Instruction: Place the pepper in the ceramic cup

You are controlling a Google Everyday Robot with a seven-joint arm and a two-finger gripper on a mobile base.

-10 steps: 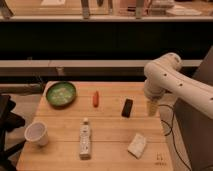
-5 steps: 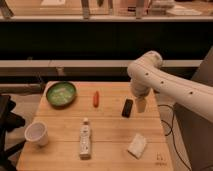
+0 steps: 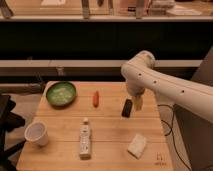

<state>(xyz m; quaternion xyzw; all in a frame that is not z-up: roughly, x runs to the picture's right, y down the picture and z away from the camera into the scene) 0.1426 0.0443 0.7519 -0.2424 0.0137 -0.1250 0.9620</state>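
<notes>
Pepper [image 3: 95, 98] — lies loose on the table [image 3: 110, 131], toward the back and a little left of centre. Same spot as in both earlier views; untouched.

Left to right:
- cup [image 3: 37, 134] stands upright at the front-left corner, mouth up, unmoved.
- green bowl [image 3: 61, 93] at back left, near the pepper but apart from it.
- bottle [image 3: 85, 141] lies flat at the front, between cup and centre.
- black slab [image 3: 128, 108] right of the pepper, apart from it.
- white block [image 3: 137, 145] at front right.

None of these has shifted.

What changed — only the arm [image 3: 165, 85]. Over the last second its elbow has swung left, from the table's right edge toward the middle. The gripper [image 3: 138, 102] now hangs just beside the slab, on its right, low over the wood. Spread or pressed together: cannot tell. Nothing visible in its hold.

Judgement: approach phase, grasp not yet begun. The slab sits between gripper and pepper, so further leftward travel could nudge it. The cup is well apart from the pepper, so a long carry to the front left would follow any pick.
</notes>
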